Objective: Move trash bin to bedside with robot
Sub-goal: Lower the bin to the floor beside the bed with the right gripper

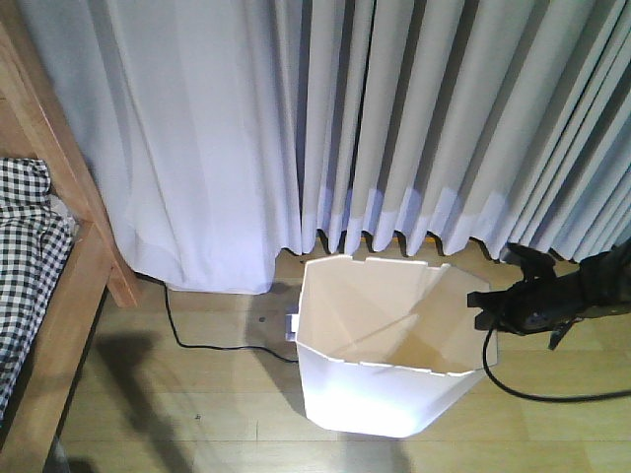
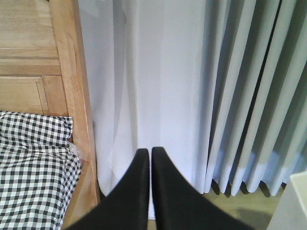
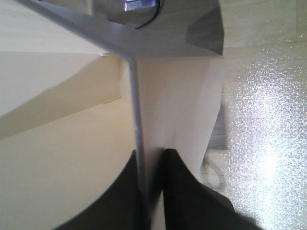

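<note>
The white trash bin (image 1: 375,394) is held up off the wooden floor just in front of the curtain, its cream inside showing. My right gripper (image 1: 483,310) is at the bin's right rim, shut on it. In the right wrist view the thin bin wall (image 3: 136,96) runs between the two black fingers of the right gripper (image 3: 151,154), one inside and one outside. The bedside shows at the left as a light-brown wooden frame (image 1: 59,325) with checked bedding (image 1: 25,256). My left gripper (image 2: 149,152) is shut on nothing and faces the curtain, beside the bed post (image 2: 72,72) and bedding (image 2: 33,163).
Pale grey curtains (image 1: 394,118) hang to the floor behind the bin. A black cable (image 1: 207,345) lies on the floor between bed and bin. Another cable (image 1: 552,397) trails under my right arm. A small white object (image 1: 293,323) sits at the bin's left side.
</note>
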You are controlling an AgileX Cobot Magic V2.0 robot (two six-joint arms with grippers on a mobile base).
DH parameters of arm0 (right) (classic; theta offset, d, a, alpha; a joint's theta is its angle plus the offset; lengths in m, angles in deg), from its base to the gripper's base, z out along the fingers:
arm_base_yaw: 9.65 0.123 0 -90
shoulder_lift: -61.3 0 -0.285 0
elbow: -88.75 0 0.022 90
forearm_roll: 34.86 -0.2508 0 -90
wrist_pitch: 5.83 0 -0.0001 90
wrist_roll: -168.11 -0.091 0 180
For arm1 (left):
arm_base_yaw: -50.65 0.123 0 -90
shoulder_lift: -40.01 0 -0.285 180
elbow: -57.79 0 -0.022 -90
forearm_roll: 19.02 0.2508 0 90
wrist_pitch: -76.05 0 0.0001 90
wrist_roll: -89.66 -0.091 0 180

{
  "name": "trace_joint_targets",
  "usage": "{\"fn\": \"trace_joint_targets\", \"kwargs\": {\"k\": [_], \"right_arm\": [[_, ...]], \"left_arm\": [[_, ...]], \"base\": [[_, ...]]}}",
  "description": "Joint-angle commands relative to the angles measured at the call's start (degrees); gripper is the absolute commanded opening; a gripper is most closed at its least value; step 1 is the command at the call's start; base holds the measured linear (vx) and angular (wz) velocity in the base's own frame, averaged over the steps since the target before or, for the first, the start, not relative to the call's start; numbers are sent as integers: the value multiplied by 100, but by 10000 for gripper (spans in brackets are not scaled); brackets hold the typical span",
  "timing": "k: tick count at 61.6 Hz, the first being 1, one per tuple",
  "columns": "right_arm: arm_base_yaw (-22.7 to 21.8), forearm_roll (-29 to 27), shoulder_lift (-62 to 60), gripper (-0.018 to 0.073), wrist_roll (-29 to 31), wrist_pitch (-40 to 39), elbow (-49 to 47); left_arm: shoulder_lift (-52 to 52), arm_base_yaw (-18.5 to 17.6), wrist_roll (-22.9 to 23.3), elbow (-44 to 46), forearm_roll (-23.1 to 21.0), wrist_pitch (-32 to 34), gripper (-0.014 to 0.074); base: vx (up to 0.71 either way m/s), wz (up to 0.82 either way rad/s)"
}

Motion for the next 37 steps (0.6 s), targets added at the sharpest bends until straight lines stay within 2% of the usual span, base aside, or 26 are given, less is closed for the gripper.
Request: {"fn": "trace_joint_targets", "kwargs": {"k": [1,37], "right_arm": [[-27,-211,-57,-6,-183,1076,-440],[67,155,1624,-6,-319,1528,-2175]], "left_arm": [[-53,-10,45,-166,-23,400,-6],[-53,-10,45,-166,-23,400,-6]], "base": [[0,0],[0,0]]}}
